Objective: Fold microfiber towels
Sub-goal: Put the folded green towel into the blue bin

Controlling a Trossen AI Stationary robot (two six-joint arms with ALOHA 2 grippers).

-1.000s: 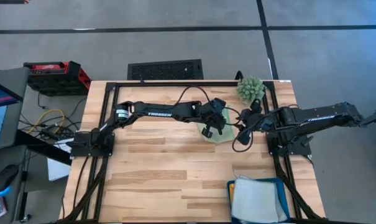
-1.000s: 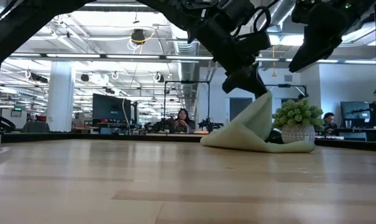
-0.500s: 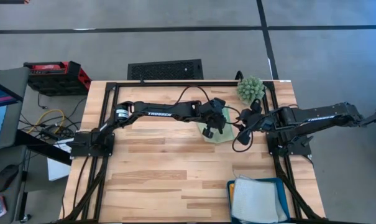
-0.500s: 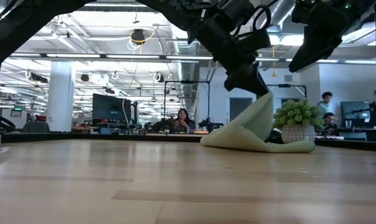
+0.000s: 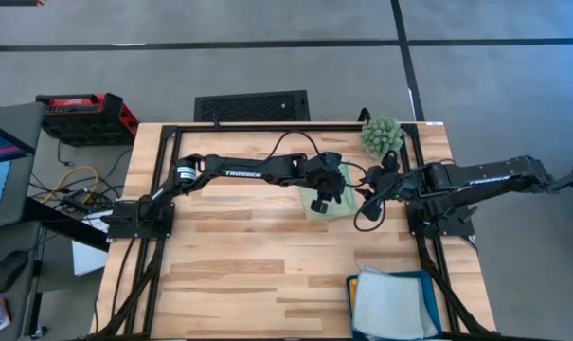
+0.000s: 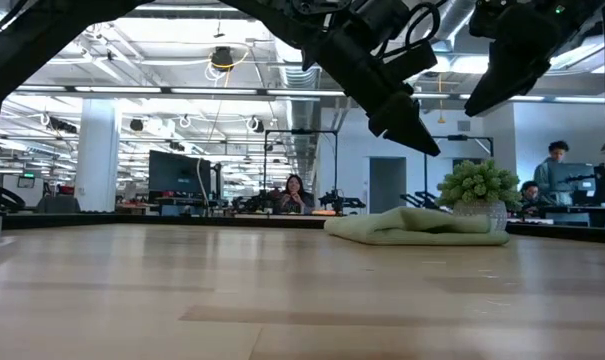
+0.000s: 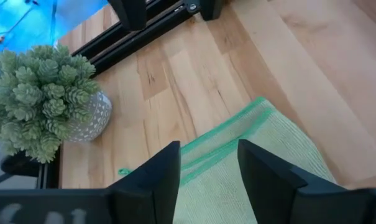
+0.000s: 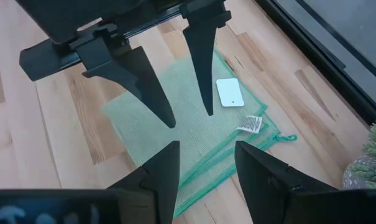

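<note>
A light green microfiber towel (image 8: 138, 134) lies folded in several layers, flat on the wooden table, at the far right beside the plant; a white label (image 8: 230, 92) lies on top of it. My left gripper (image 8: 189, 118) hangs open just above the towel, fingers slanting down and clear of it, as the low view (image 6: 414, 128) shows. In the left wrist view the towel (image 7: 262, 155) shows past the open fingers (image 7: 209, 168). My right gripper (image 8: 206, 152) waits open to the towel's right, higher up (image 5: 373, 189).
A spiky green ball plant (image 5: 382, 135) in a pale pot stands at the far right corner, close behind the towel. A teal tray (image 5: 420, 279) holding pale towels sits at the near right edge. Black frame rails (image 5: 267, 126) border the table. Bare wood (image 5: 248, 256) fills the middle and left.
My left gripper has opened and let go of the towel's raised part, rolling its wrist a little while staying in place. The peak of cloth that stood up under its fingers has fallen flat onto the rest of the towel.
</note>
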